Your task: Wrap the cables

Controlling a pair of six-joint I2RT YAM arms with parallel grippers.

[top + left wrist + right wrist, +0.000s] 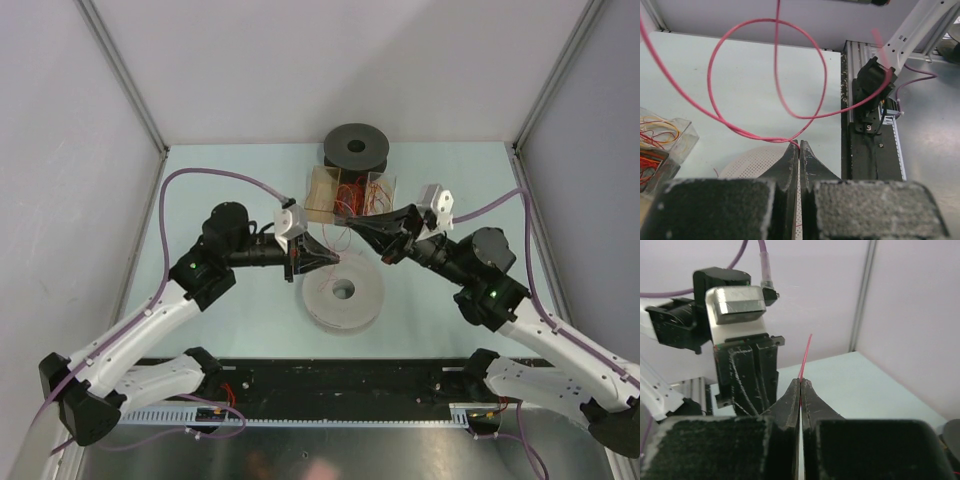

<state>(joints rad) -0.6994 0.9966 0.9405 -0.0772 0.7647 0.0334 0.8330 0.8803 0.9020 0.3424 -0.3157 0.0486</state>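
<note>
Overhead, the left gripper (320, 258) reaches in from the left over the pale table (235, 315), its tip at the far rim of a white spool (320, 297); the wire itself barely reads from this height. The left wrist camera supplies it: the fingers (790, 160) are pressed fully together on one thin pink cable (765, 20), which springs from the tips into a wide loop hanging in the air and crossing itself. That view also catches the perforated face of the spool below, and the aluminium rail (850, 65) with an arm's black base beyond.

At centre stand three open boxes, two of them holding a tangle of red and orange wires, with one black spool (376, 152) behind them: two spools in all.

To the right, the right gripper (363, 228) points at its partner, the two close together. Only its own camera shows the fingers (812, 400) clamped tight on a short pink cable end poking upward, the left wrist's black mount (747, 375) blocking the view behind. Two purple hoses (215, 175) trail the arms.
</note>
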